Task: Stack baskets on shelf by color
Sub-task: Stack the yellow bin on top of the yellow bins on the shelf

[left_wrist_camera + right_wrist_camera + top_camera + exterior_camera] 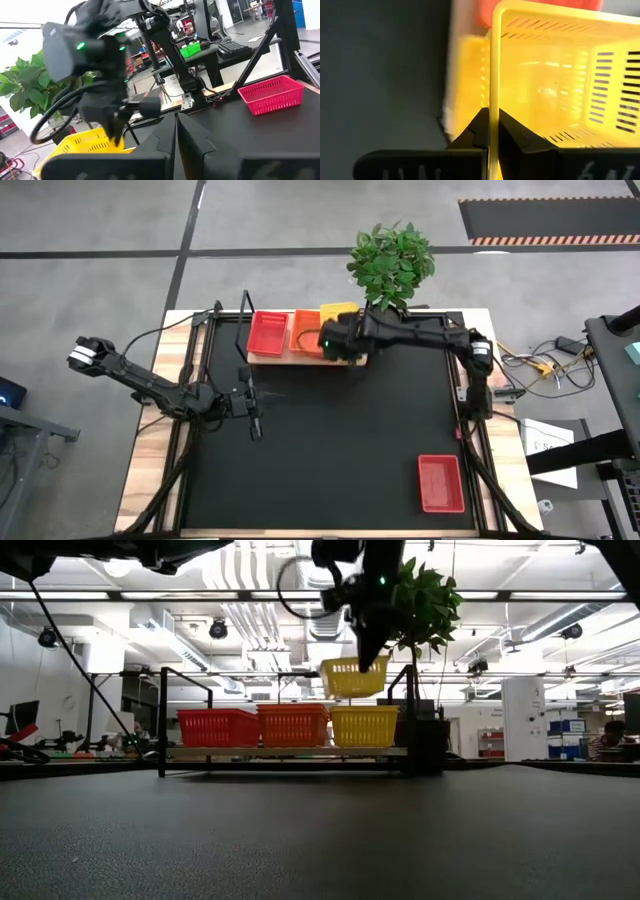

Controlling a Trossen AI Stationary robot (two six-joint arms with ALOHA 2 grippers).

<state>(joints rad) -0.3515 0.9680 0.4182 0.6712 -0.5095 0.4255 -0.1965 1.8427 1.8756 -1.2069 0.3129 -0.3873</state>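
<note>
The yellow basket (354, 677) hangs tilted just above the yellow stack (364, 726) on the shelf (285, 752). My right pincer (493, 131) is clamped on its rim. My left pincer (254, 426), closed and empty, waits near the shelf. A red basket (441, 483) lies on the bench (330, 450), well apart from the shelf.

Bright overhead ceiling lights (300, 570), soft shadows, wrist views blurred.
</note>
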